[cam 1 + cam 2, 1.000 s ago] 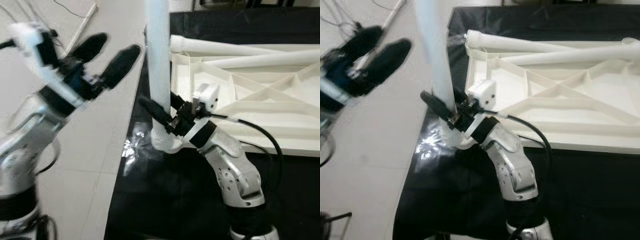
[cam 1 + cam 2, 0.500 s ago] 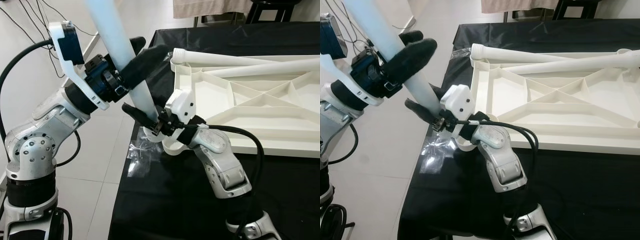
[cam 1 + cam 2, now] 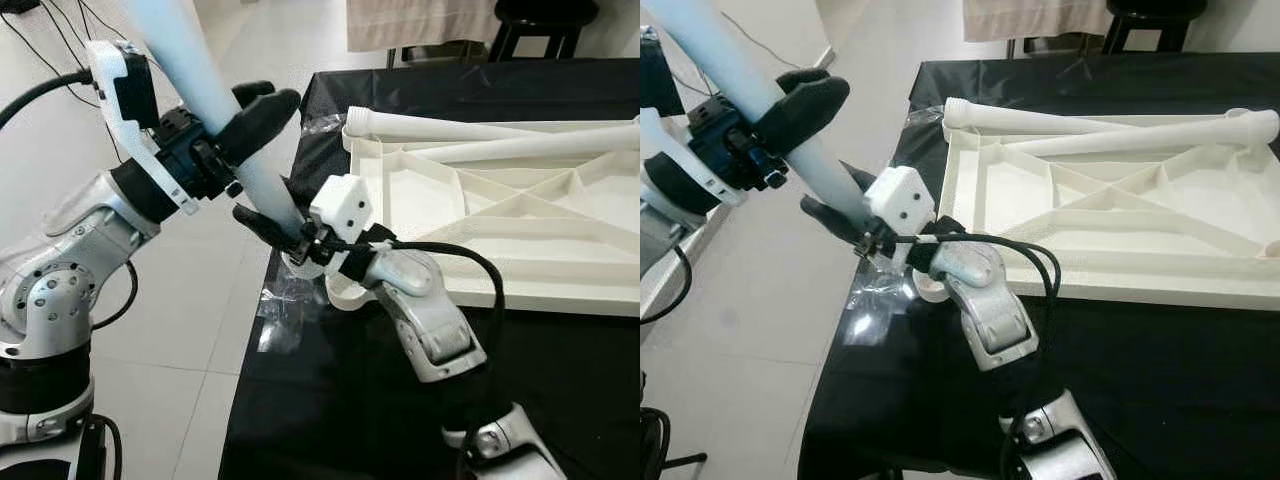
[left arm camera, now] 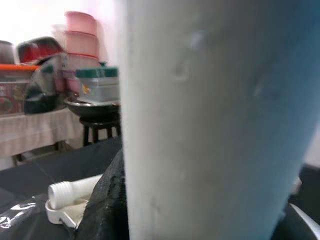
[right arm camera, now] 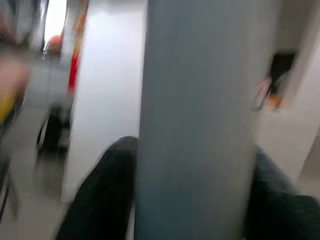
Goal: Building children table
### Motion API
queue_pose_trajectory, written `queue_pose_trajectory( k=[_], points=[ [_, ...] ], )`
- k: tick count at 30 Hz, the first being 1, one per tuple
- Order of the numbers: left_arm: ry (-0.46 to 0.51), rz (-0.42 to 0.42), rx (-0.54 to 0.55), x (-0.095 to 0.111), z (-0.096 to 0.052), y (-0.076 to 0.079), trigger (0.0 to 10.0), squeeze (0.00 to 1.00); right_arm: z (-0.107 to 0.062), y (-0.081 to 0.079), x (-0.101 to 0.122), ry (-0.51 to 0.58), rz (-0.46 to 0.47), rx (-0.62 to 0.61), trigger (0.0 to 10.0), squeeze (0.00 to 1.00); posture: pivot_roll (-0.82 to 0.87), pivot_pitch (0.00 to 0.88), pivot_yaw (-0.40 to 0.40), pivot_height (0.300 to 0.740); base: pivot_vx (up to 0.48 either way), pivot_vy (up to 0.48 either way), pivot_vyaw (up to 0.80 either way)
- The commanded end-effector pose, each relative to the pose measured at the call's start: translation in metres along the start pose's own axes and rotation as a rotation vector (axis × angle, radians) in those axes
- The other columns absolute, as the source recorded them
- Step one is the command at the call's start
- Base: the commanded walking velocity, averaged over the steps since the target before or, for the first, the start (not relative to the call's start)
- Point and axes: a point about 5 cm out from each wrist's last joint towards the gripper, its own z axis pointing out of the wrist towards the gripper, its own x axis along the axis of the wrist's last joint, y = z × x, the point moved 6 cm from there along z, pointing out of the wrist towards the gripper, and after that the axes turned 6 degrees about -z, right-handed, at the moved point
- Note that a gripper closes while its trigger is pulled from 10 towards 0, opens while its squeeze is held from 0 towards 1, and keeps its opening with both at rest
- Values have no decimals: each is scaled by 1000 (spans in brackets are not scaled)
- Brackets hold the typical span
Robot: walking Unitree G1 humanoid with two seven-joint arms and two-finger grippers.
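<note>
Black cloth covers the work surface [image 3: 330, 400], where the upturned white tabletop [image 3: 520, 215] lies with two spare legs [image 3: 1040, 120] along its far edge. Both grippers clamp one pale table leg [image 3: 215, 130] at the near left corner: the left gripper [image 3: 235, 125] high on the shaft, the right gripper [image 3: 275, 225] low near its foot. Since a second ago the left gripper has closed onto the leg and the leg has tipped further left, away from upright, so it likely needs straightening before seating in the corner socket [image 3: 335, 290].
</note>
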Motion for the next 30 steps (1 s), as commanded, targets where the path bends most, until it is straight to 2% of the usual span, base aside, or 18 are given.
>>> queue_pose_trajectory(
  k=[1,4,10,11,12,15,19,20,21,22,30],
  points=[
    [-8,8,-95,0,4,15,0,0,0,-16,-27,-126,30,85,10000,1000,-30,120,94,740,0,0,0],
    [-15,-4,-123,-5,7,18,0,0,2,-22,-33,-175,34,125,10000,1000,-34,118,96,740,0,0,0],
    [-9,-21,-142,-13,11,21,0,0,14,-27,-32,-190,88,121,10000,988,-39,116,98,740,0,0,0],
    [-17,-20,-151,-17,12,24,0,0,19,-27,-30,-187,117,104,10000,0,-39,117,98,740,0,0,0],
    [-17,-20,-151,-17,12,24,0,0,19,-27,-30,-187,117,104,10000,0,-39,117,98,740,0,0,0],
    [-37,-17,-174,-27,16,31,0,0,32,-24,-21,-161,194,59,10000,0,-40,116,101,740,0,0,0],
    [-39,-20,-181,-29,17,33,0,0,36,-21,-15,-140,196,42,10000,0,-40,116,102,740,0,0,0],
    [-37,-22,-180,-29,17,33,0,0,37,-18,-15,-140,195,29,1098,0,-43,116,103,740,0,0,0],
    [-37,-22,-180,-29,17,33,0,0,37,-18,-15,-140,195,29,1098,0,-43,116,103,740,0,0,0],
    [-34,-24,-179,-29,17,33,0,0,38,-17,-15,-140,195,20,0,0,-43,116,103,740,0,0,0],
    [-9,-29,-178,-27,19,34,0,0,34,-6,-20,-167,165,-12,0,0,-47,116,98,740,0,0,0]
  ],
)
